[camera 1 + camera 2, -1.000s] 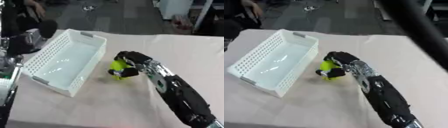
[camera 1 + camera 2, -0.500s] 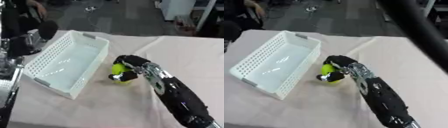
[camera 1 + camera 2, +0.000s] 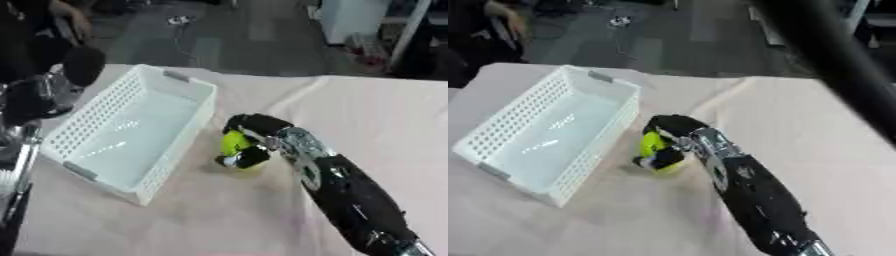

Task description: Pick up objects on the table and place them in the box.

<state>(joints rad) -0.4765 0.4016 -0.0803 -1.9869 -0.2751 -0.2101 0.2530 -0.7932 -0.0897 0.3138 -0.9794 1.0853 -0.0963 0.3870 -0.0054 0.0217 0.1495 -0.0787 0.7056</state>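
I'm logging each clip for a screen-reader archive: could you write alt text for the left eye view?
The right robot hand is curled around a yellow-green object on the table, just right of a white perforated box that holds nothing. The black and silver arm comes in from the lower right.

Open-topped box (image 3: 131, 135), nothing inside
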